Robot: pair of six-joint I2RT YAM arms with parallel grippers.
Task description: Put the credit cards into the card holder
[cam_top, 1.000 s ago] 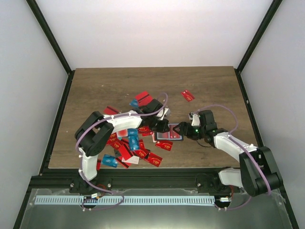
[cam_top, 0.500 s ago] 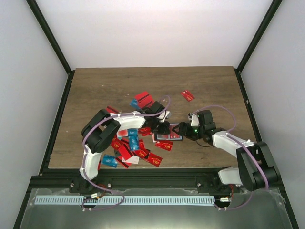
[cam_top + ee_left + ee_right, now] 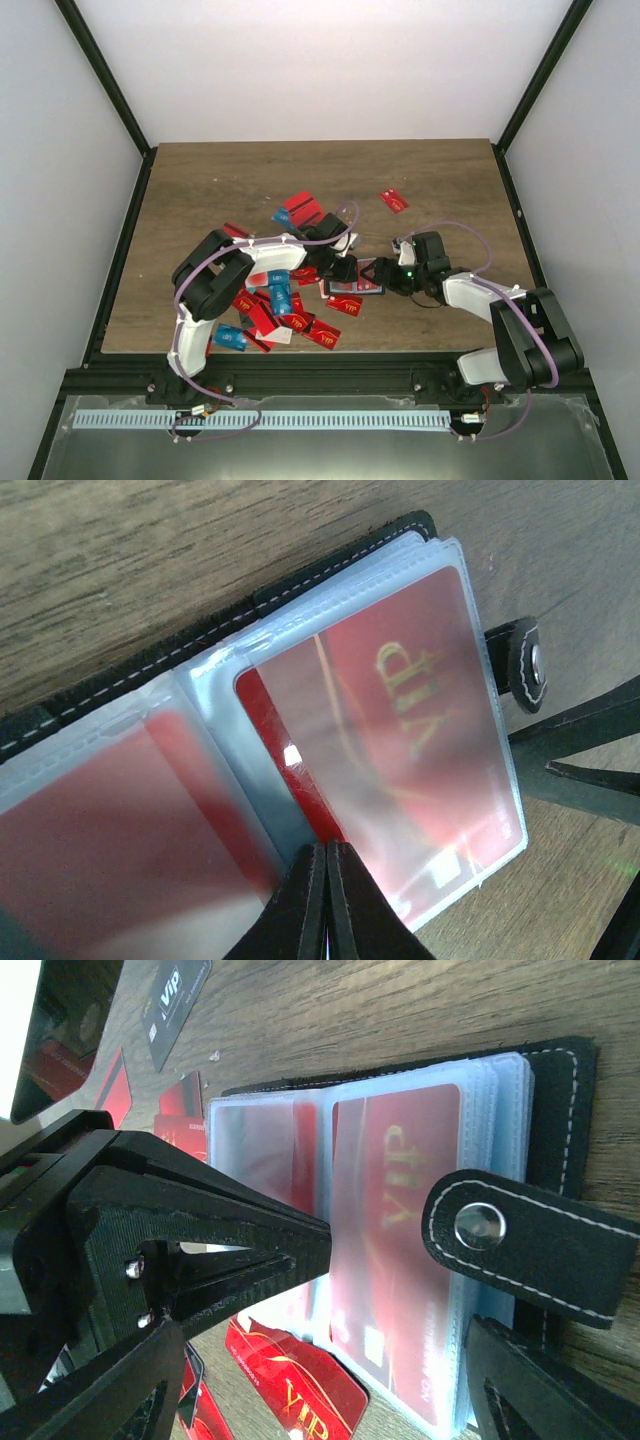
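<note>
My left arm has tucked in closer. The left gripper (image 3: pixel 326 858), tips pressed together, rests at the red card (image 3: pixel 400 750) — already sleeved in the card holder (image 3: pixel 330 572); the right gripper (image 3: pixel 330 1385) stays spread.

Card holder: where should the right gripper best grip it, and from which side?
Probably the black snap strap, coming from the card holder's outer edge, where the open right gripper is. The strap is a thin tab free of the clear sleeves; the shut left gripper occupies the spine side.
</note>
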